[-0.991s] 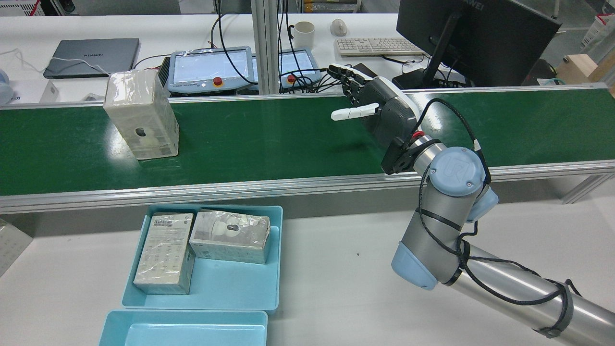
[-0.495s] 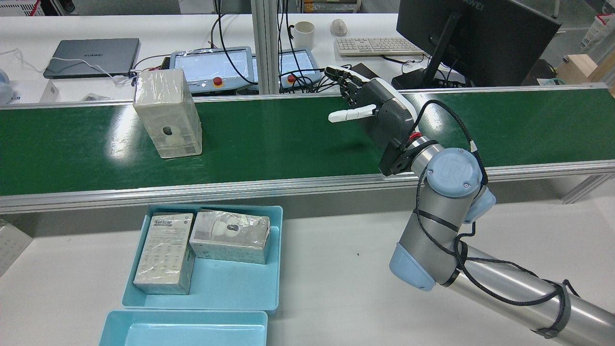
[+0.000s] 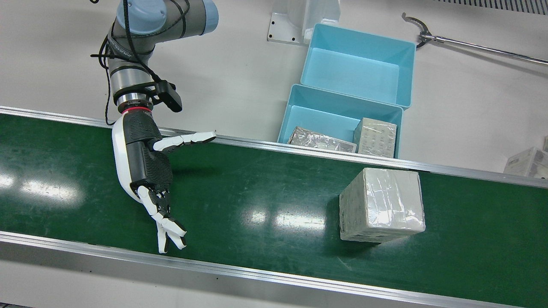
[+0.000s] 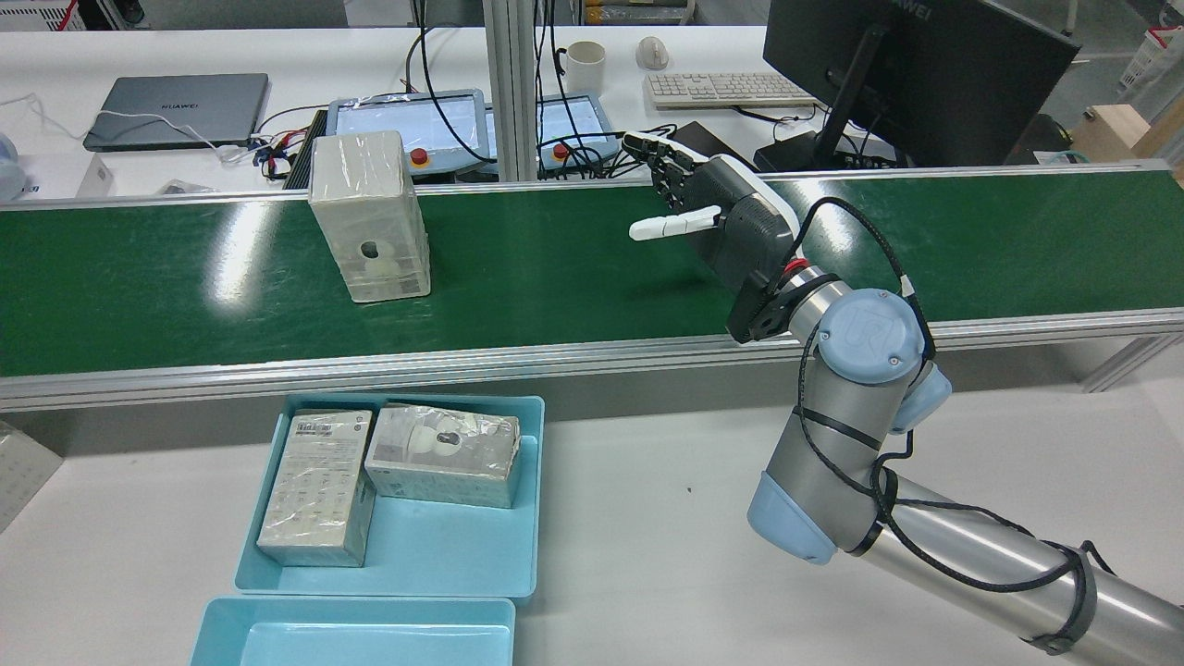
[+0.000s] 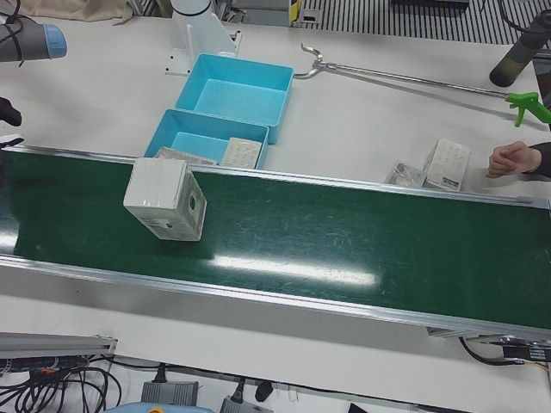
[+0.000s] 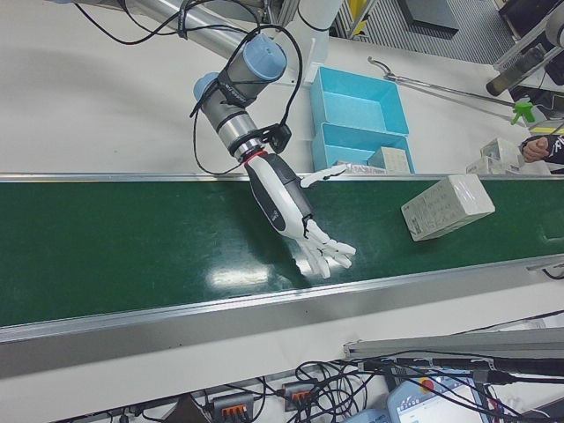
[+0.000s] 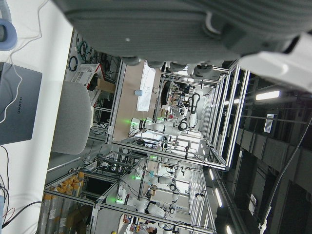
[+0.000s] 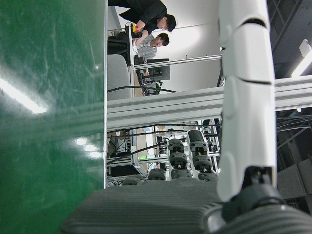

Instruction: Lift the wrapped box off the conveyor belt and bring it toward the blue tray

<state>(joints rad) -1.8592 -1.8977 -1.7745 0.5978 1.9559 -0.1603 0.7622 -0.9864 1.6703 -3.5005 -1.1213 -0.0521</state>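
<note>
Green conveyor belt [image 3: 265, 201] runs long across the station. The blue tray [image 4: 444, 546] sits on the white table beside it, with two wrapped boxes inside. The wrapped box [image 3: 381, 205] stands alone on the belt, well apart from the right hand [image 3: 147, 171]. That hand hangs over the belt with its fingers [image 3: 169, 229] spread wide, holding nothing and touching nothing. The left hand [image 7: 195, 34] shows only in its own camera, too close to tell how it is set.
</note>
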